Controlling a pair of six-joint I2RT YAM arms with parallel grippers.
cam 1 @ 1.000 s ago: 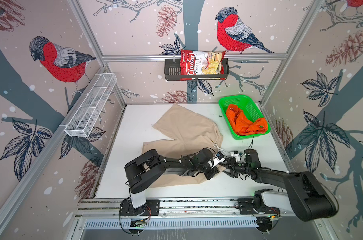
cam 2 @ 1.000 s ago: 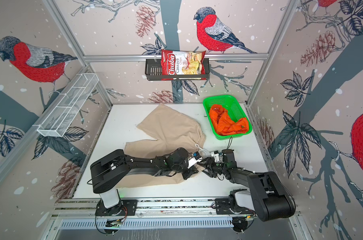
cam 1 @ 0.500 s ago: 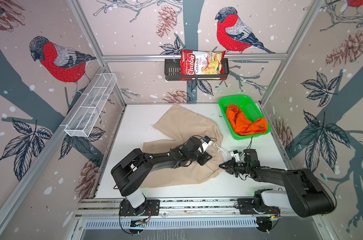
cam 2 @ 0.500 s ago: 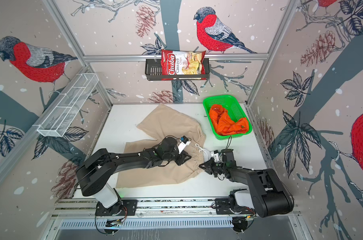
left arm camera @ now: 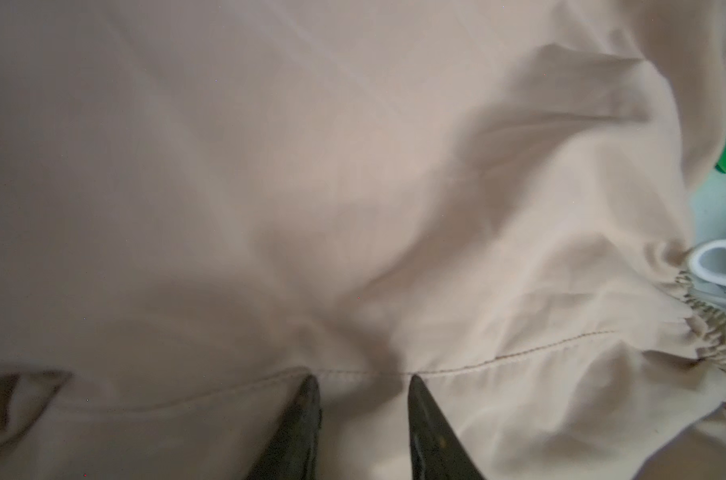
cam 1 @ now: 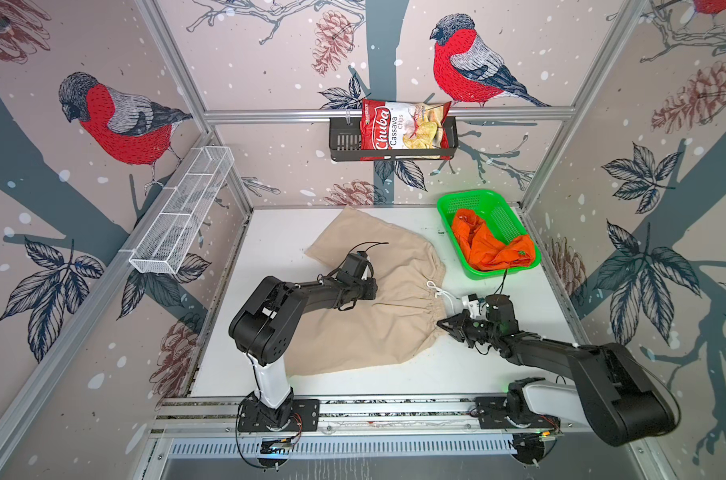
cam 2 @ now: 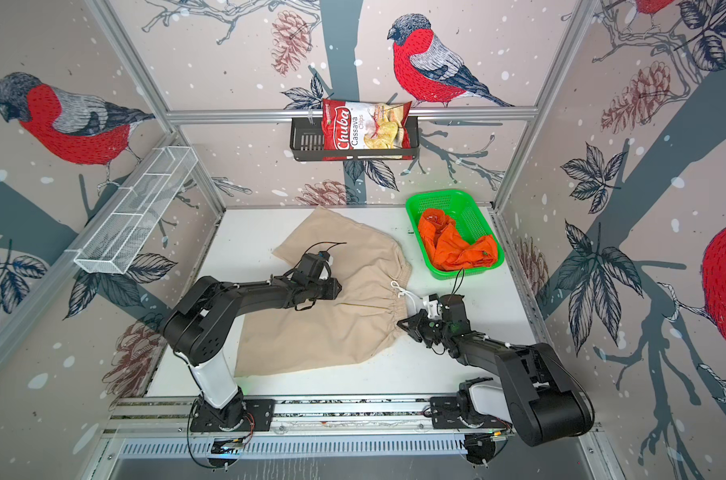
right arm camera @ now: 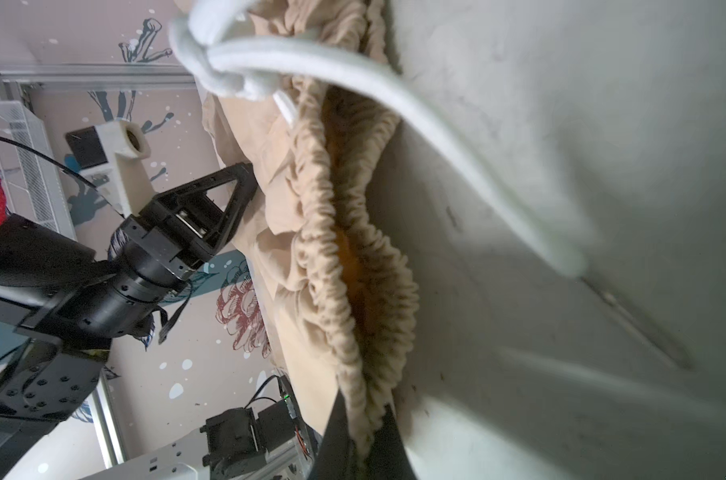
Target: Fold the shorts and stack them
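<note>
The beige shorts (cam 1: 378,328) (cam 2: 332,332) lie spread on the white table, waistband toward the right, white drawstring (cam 1: 439,291) (right arm camera: 353,79) trailing off it. My right gripper (cam 1: 441,323) (cam 2: 401,324) (right arm camera: 364,402) is shut on the gathered waistband at its near right corner. Over the middle of the beige cloth is my left gripper (cam 1: 371,286) (cam 2: 336,287) (left arm camera: 361,380), its tips apart on a seam and nothing pinched between them. The orange shorts (cam 1: 490,245) (cam 2: 457,245) sit crumpled in the green basket (cam 1: 469,197) (cam 2: 440,195).
The basket stands at the back right of the table. A black shelf with a chips bag (cam 1: 403,129) hangs on the back wall. A white wire rack (cam 1: 182,212) is fixed on the left wall. The arms' mounting rail (cam 1: 394,405) runs along the front edge.
My left gripper has drawn back from the waistband corner to the shorts' middle, its jaws now apart. The right gripper has shut on the waistband, and the cloth lies flatter.
</note>
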